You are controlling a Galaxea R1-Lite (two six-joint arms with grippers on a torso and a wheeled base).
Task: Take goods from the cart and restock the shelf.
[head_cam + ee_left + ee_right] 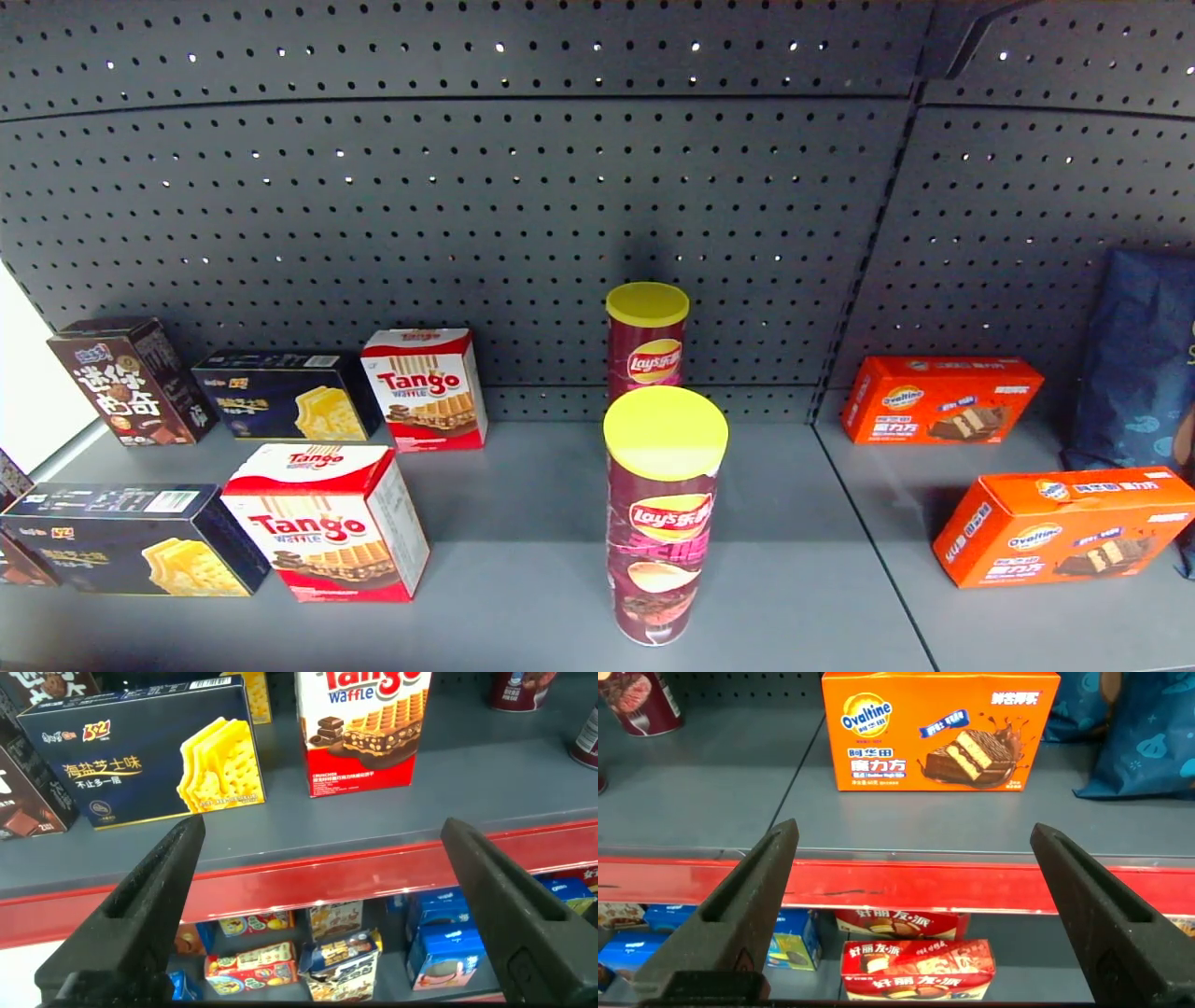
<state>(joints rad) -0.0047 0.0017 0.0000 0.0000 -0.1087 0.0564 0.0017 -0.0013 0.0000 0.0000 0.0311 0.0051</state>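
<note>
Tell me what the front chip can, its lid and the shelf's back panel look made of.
Front chip can: likely a cardboard tube with glossy printed wrap, judging by its sheen. Its lid: smooth yellow plastic, apparently. Back panel: dark matte painted metal, probably, given the punched hole grid.

The shelf is viewed steeply from above by the head camera, while its front edge is faced closely from lower down by both wrist cameras, the front wafer box being shared by the left, the front orange box by the right.
</note>
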